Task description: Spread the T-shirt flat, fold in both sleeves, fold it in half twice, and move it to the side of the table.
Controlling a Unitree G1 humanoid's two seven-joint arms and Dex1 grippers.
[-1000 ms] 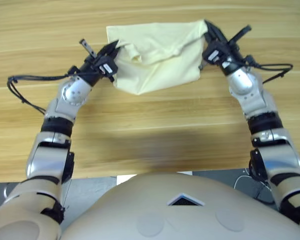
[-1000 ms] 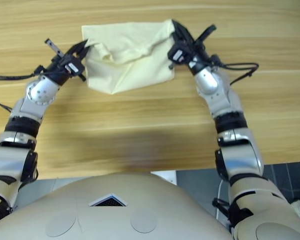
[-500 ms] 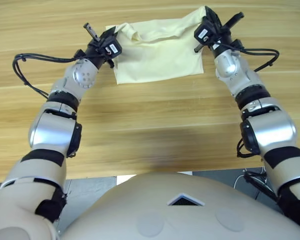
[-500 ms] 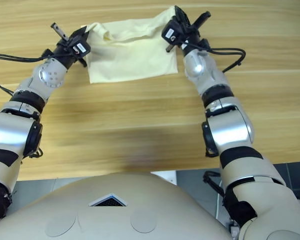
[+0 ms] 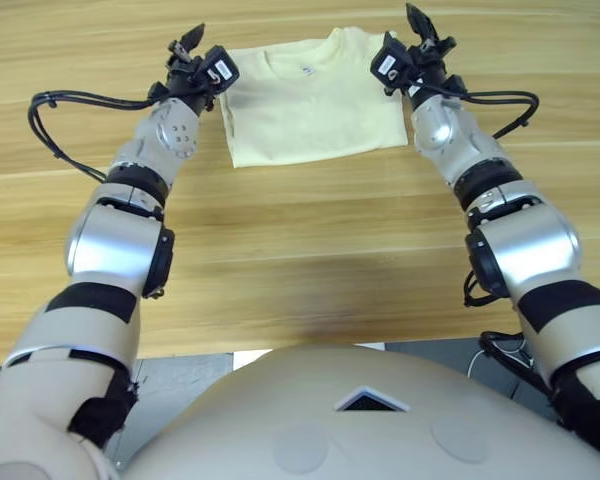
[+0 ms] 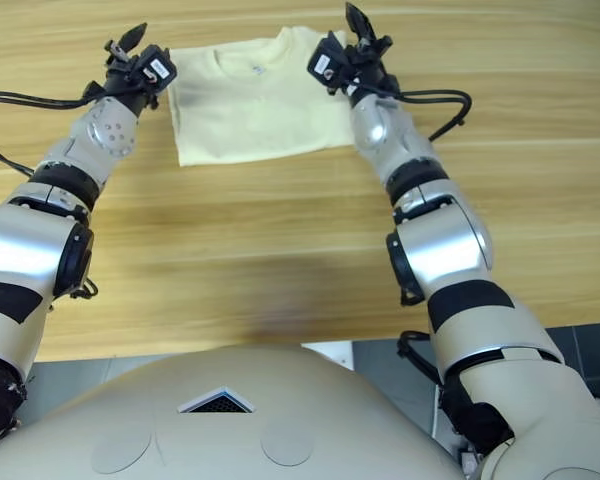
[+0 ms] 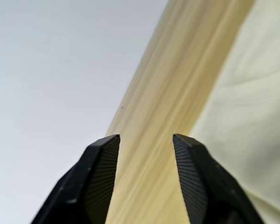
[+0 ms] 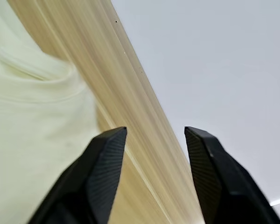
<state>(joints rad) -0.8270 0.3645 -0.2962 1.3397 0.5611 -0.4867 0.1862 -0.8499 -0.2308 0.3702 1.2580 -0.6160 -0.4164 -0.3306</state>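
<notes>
One T-shirt point(image 5: 310, 100) flat at far middle of one table point(image 5: 310, 250), two grippers, left gripper point(image 7: 144, 140) released, empty, at its far left corner, right gripper point(image 8: 155, 130) likewise, far right corner.

arms point(image 5: 115, 245) silver, black joints; black cables point(image 5: 100, 97) looped; black ribbed fingers point(image 7: 100, 172)

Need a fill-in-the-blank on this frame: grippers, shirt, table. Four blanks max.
1. The left gripper and the right gripper both have their fingers ____.
2. Neither gripper holds the T-shirt, which is pale ____ in colour.
3. The shirt's collar points ____ the robot.
4. The shirt lies on a table whose top looks made of ____.

Missing words: open; yellow; away from; wood.
</notes>
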